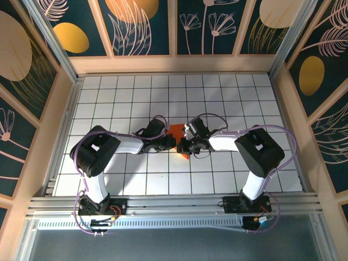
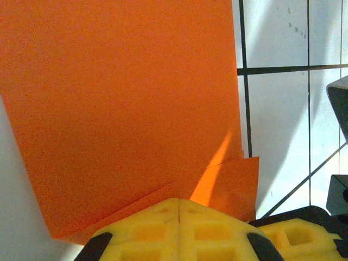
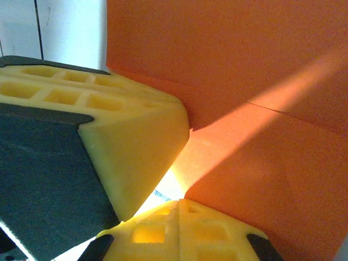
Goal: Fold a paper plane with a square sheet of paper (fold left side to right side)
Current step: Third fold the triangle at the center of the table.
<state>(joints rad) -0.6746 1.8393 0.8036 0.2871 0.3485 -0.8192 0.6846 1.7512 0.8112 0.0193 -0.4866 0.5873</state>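
Top external view has both claws nose to nose at mid-table: the left claw [image 1: 173, 143] and the right claw [image 1: 186, 145] meet over the orange sheet of paper [image 1: 177, 130], which peeks out beyond and just behind their tips on the white grid table [image 1: 244, 98].

From the left wrist we see the left claw's yellow pads [image 2: 147, 231] pressed together with no orange in the seam. We read it as closed on itself, not clamped on the sheet. The paper lies flat straight ahead of these tips and runs in under them. A second layer's edge slants just in front of the pads, so the sheet is doubled there.

From the right wrist, the right claw [image 3: 178, 205] is likewise closed on itself, with paper ahead and to its right. The left claw's pad sits close on its left.

We judge the shut tips serve as blunt pressers, side by side to keep the folded layer down along its crease. Whether they actually bear on the paper we cannot tell.
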